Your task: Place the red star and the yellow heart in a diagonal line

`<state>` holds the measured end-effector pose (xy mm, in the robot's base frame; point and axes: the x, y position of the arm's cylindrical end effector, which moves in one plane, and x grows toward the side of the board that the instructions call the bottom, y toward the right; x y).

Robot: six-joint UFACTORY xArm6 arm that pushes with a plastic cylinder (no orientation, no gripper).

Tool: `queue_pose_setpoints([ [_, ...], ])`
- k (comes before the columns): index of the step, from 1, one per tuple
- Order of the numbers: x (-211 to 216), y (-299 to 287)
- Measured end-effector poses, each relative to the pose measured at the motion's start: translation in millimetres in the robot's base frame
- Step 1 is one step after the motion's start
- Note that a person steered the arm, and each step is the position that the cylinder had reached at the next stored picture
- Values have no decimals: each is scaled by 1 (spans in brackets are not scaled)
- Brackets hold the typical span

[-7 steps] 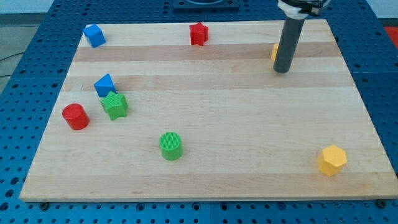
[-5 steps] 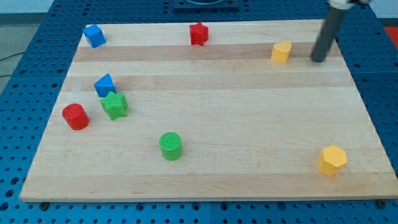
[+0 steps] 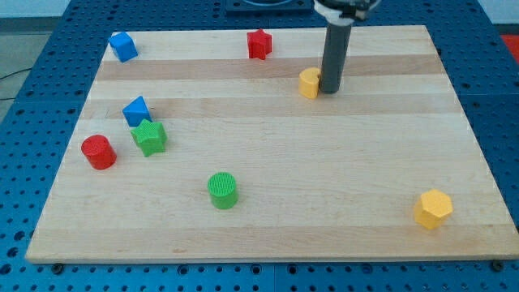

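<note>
Now across the wooden board [image 3: 268, 231], from the view's left: a red cylinder [image 3: 98, 152] sits near the left edge, with a green star [image 3: 150, 137] just to its right and a blue triangle block [image 3: 136, 109] touching that star from above. Up in the top-left corner, a blue block [image 3: 122, 46]. Lower down, a green cylinder [image 3: 222, 190] stands alone. Top centre, the red star [image 3: 259, 44] rests near the far edge. Below and right of it, the yellow heart [image 3: 309, 83], and my tip [image 3: 328, 91] is pressed right against its right side; it's a plain rod, nothing to open or close. Far bottom right, a yellow hexagon [image 3: 432, 208], well apart.
</note>
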<state>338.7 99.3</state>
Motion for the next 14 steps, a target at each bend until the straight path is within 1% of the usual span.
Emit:
queue_pose_setpoints([
  [1, 62, -24],
  [2, 119, -104],
  [3, 54, -210],
  [4, -39, -277],
  [5, -110, -224],
  [6, -123, -131],
  [7, -109, -109],
  [8, -87, -131],
  [9, -99, -87],
  [10, -121, -31],
  [11, -109, -20],
  [12, -103, -81],
  [13, -84, -103],
  [14, -68, -59],
])
